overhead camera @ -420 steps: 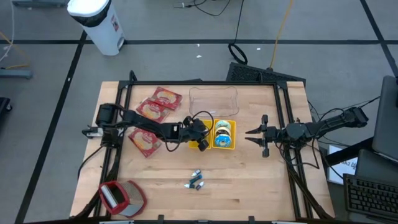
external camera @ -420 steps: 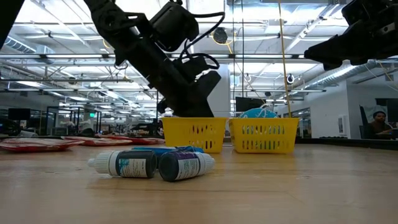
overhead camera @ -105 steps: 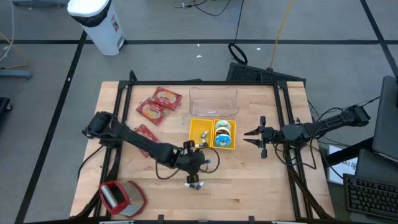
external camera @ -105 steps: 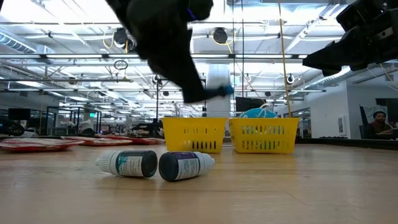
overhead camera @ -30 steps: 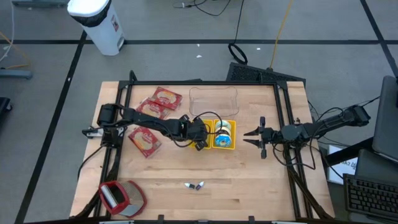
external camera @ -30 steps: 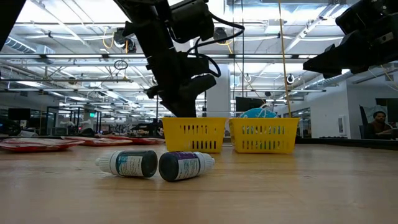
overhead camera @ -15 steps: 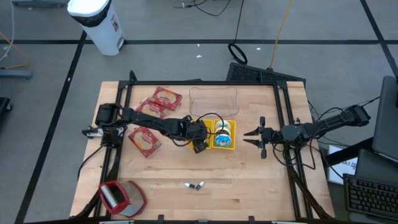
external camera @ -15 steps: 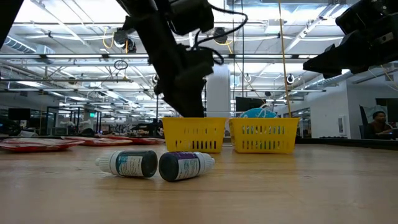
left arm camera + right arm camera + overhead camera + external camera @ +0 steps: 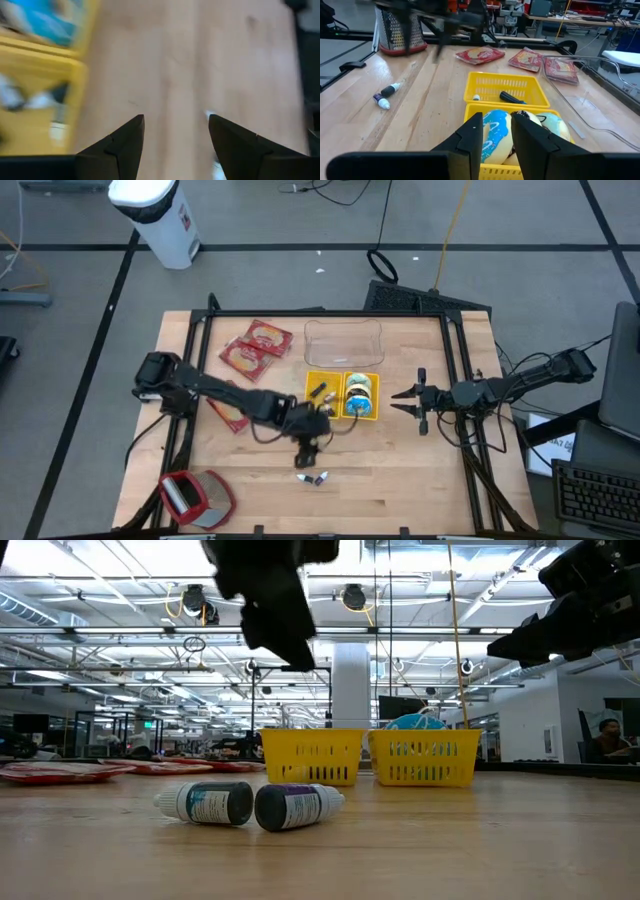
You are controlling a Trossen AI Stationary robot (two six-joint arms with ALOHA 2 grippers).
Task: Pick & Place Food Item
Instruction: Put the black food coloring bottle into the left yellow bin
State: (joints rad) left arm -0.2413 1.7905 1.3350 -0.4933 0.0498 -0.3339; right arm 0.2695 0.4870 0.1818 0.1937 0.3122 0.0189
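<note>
Left claw (image 9: pixel 311 442) hangs released and empty over the middle of the surface (image 9: pixel 400 470), between our two small bottles (image 9: pixel 313 478) near the front edge and the yellow baskets (image 9: pixel 342 396) behind. Some bottles (image 9: pixel 511 97) already lie in the left basket; the right one holds iced donuts. Our right claw (image 9: pixel 411 400) waits near the right edge, fingers a little apart, gripping nothing.

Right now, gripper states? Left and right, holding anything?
Left gripper: open, empty, over bare table between the yellow baskets and the bottles.
Right gripper: open, empty, parked at the table's right side.
</note>
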